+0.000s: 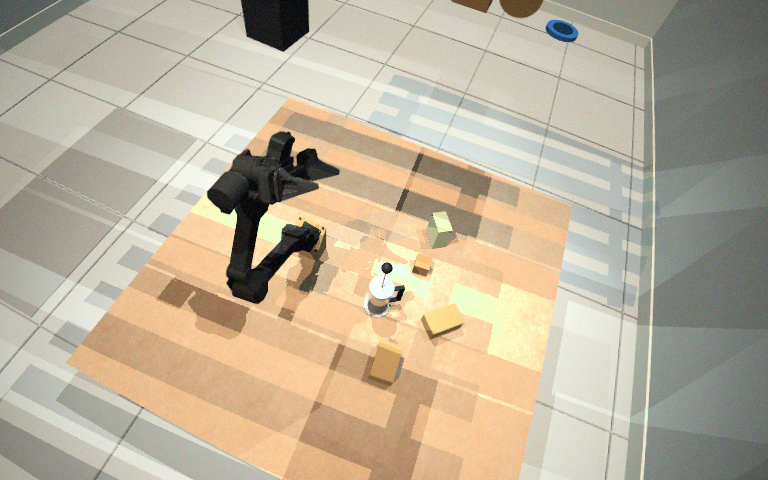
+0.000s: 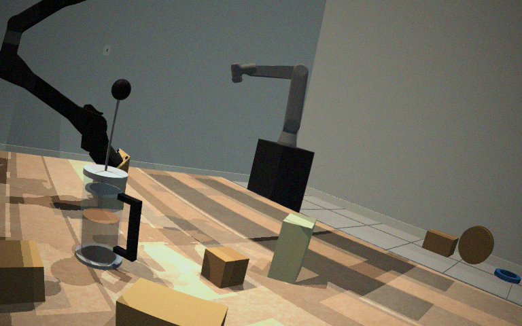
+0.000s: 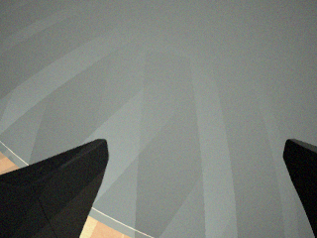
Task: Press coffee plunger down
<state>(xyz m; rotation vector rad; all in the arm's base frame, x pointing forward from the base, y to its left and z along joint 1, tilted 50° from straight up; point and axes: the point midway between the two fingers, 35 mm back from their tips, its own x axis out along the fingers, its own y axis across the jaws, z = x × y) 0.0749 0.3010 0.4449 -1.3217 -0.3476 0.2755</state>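
The coffee press (image 1: 379, 300) (image 2: 100, 230) stands upright on the wooden top, with a clear body, a pale lid and a black handle (image 1: 400, 293) (image 2: 134, 226). Its plunger is up: the black knob (image 1: 386, 267) (image 2: 121, 89) sits high above the lid on a long thin rod (image 2: 111, 134). The filter disc (image 2: 102, 189) shows just under the lid. My gripper (image 1: 328, 178) (image 3: 201, 150) is wide open and empty, raised high and away from the press, on the arm's side. In the wrist view only wall and a strip of the top show past the fingers; the press is not in that view.
A green block (image 1: 439, 230) (image 2: 293, 249), a small brown cube (image 1: 421, 264) (image 2: 224, 267), a flat yellow block (image 1: 442, 320) (image 2: 169, 305) and another tan block (image 1: 386, 362) (image 2: 21, 276) stand around the press. A black pedestal (image 1: 275, 22) (image 2: 281, 172) stands beyond the wooden top.
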